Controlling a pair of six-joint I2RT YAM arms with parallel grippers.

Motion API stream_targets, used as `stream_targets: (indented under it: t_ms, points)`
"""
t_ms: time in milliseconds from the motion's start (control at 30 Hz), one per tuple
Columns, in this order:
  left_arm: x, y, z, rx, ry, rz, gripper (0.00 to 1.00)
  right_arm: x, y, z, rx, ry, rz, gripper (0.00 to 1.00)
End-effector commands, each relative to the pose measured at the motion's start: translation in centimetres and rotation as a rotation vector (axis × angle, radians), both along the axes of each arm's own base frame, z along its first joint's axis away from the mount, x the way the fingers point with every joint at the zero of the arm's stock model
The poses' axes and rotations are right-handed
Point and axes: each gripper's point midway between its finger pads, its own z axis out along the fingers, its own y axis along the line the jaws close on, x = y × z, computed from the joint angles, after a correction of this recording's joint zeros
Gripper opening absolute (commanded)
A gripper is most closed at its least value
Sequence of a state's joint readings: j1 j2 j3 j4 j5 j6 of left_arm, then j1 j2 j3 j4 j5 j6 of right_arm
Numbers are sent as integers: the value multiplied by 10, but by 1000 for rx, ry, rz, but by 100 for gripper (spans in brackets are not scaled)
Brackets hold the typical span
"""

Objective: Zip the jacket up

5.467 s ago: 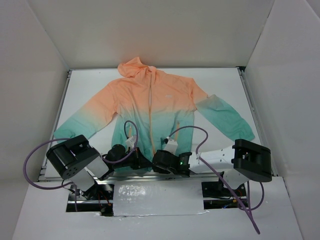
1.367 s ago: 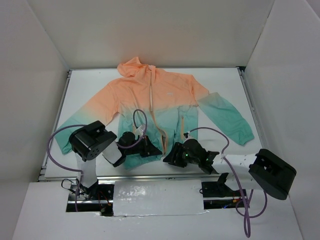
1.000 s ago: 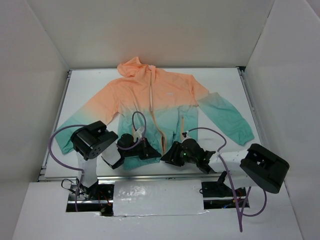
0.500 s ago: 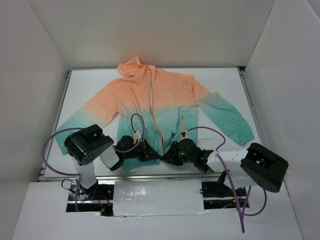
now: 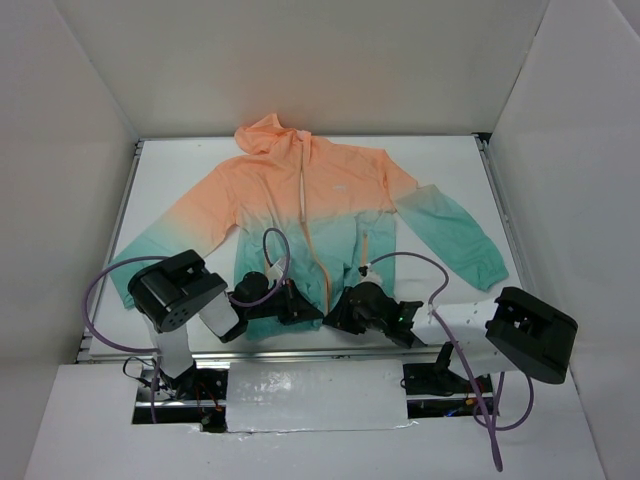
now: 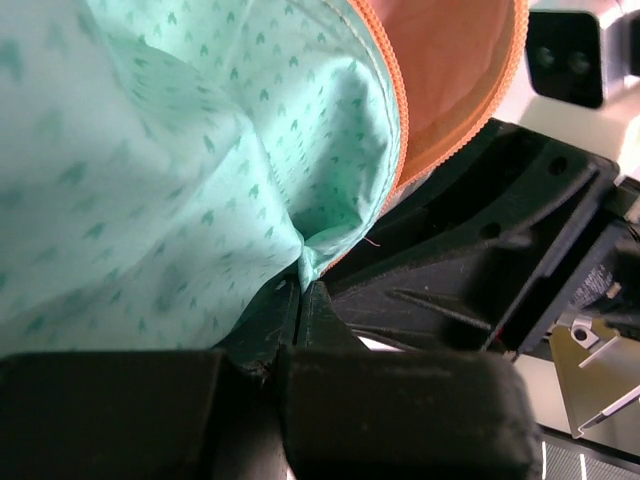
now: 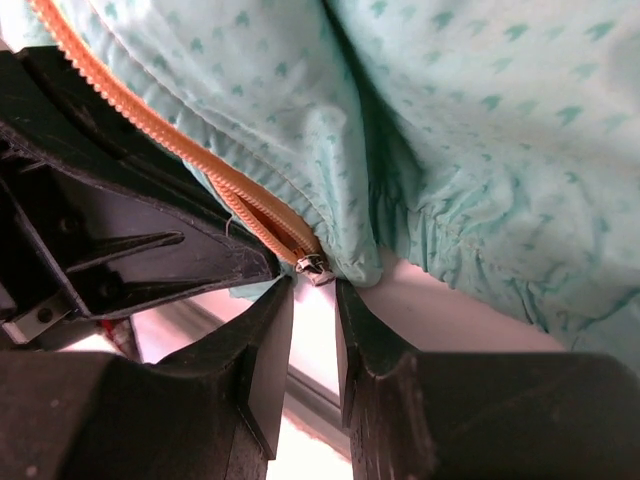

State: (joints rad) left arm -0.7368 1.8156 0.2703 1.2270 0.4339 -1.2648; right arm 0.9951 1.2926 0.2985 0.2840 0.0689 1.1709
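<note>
The jacket [image 5: 320, 200] lies flat on the white table [image 5: 440, 165], hood far, teal hem near, its zipper open at the bottom. My left gripper [image 5: 303, 308] is at the hem's middle. In the left wrist view it [image 6: 301, 287] is shut on the teal hem corner [image 6: 320, 255] beside the orange zipper teeth [image 6: 398, 110]. My right gripper [image 5: 338, 315] sits just right of it. In the right wrist view it [image 7: 313, 292] is open by a narrow gap. The metal zipper slider [image 7: 314, 267] sits at its fingertips, at the end of the orange zipper tape [image 7: 200, 165].
White walls enclose the table on three sides. A metal rail [image 5: 300, 345] runs along the near edge under both grippers. Purple cables [image 5: 110, 290] loop off both arms. The right arm's elbow [image 5: 530, 335] hangs over the front right corner.
Over the last second both grippers have stayed side by side at the hem's middle. The right gripper has barely moved. The left gripper has stayed on the hem.
</note>
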Motion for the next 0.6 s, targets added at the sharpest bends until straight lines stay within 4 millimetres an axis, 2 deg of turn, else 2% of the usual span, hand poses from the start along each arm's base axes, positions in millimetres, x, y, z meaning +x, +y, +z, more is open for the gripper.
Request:
stream_targets:
  t_ms: [0,233,433,500,567]
  points:
    - [0,-13,35,-125,-92,-43,0,3,-17,-12,-172,-37,-32,30]
    - [3,-11,29,-88,-92,-36,0,9,-30,-7,-344,-105,-63,30]
    - [5,-11,23,-57,-86,-31,0,4,-25,2,-475,-203,41,33]
    - [5,-11,23,-51,-88,-31,0,0,-13,11,-451,-248,97,38]
    - [5,-11,22,-44,-86,-31,0,2,-11,16,-462,-274,112,39]
